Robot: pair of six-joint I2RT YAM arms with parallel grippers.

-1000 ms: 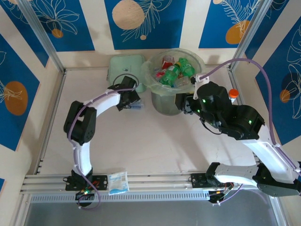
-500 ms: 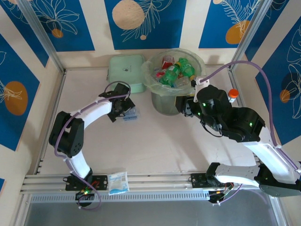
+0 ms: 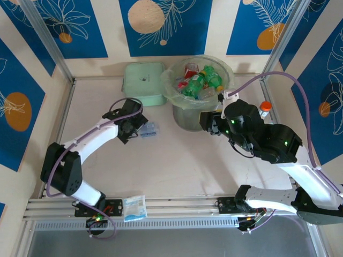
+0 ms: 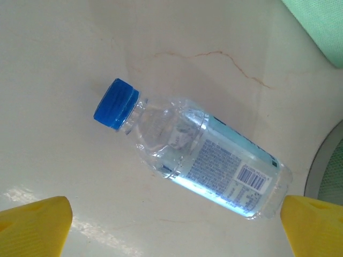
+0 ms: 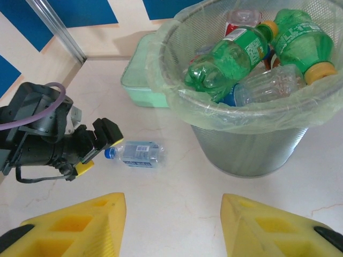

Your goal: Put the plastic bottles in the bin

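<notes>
White and blue, a flat packet (image 3: 134,208) lies at the near edge of the table (image 3: 177,166), on the rail between the two arm bases. Farther in, the left gripper (image 3: 139,127) sits low over the table with its jaws spread wide and nothing between them. In the left wrist view its yellow fingertips (image 4: 37,222) stand at the two lower corners. Just beyond them a clear bottle (image 4: 198,155) with a blue cap and a blue label lies on its side on the table. It is free of the gripper, with its base end towards the fingers. To the right, the right gripper (image 5: 172,214) hangs beside the bin (image 5: 241,152), its yellow fingers half open and empty. The bin stands upright just past the bottle, its clear liner folded over the rim. Inside it lie green bottles (image 5: 230,59) and other bottles, piled up. A flat pale green box (image 3: 143,83) rests at the far side, left of the bin.
</notes>
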